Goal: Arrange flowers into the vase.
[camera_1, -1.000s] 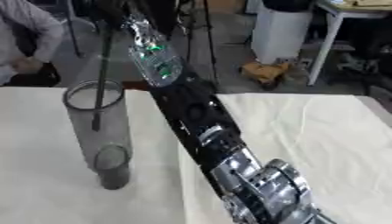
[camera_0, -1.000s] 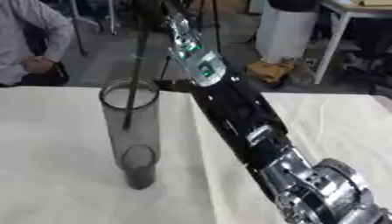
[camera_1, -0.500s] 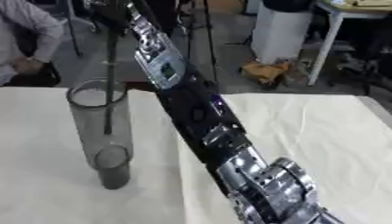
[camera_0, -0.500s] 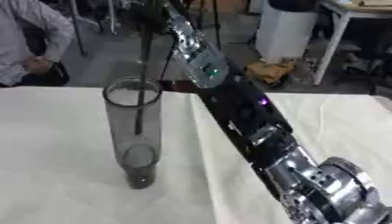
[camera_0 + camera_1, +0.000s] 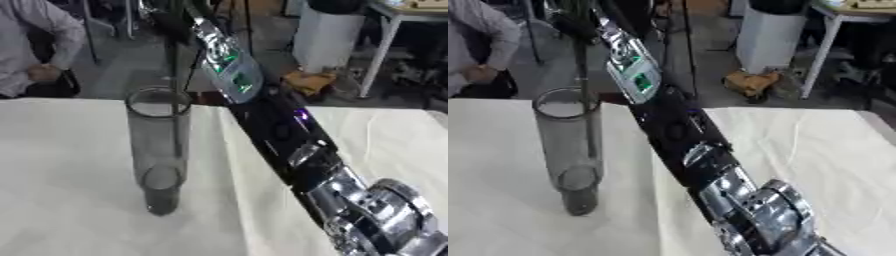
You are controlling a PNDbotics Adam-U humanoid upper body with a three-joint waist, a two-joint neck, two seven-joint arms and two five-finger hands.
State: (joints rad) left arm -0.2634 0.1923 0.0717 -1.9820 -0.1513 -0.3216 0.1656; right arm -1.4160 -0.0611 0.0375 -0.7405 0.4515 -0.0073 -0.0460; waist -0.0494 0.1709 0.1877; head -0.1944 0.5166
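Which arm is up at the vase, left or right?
Right arm: it enters lower right and reaches over the vase, stem inside. Left arm not visible.

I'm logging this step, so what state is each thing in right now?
vase: upright on the cloth, clear, a stem inside.
flower stem: upright, lower end down in the vase, top held above the rim.
right hand: above the vase at the stem's top; fingers not discernible.
left hand: not in view.
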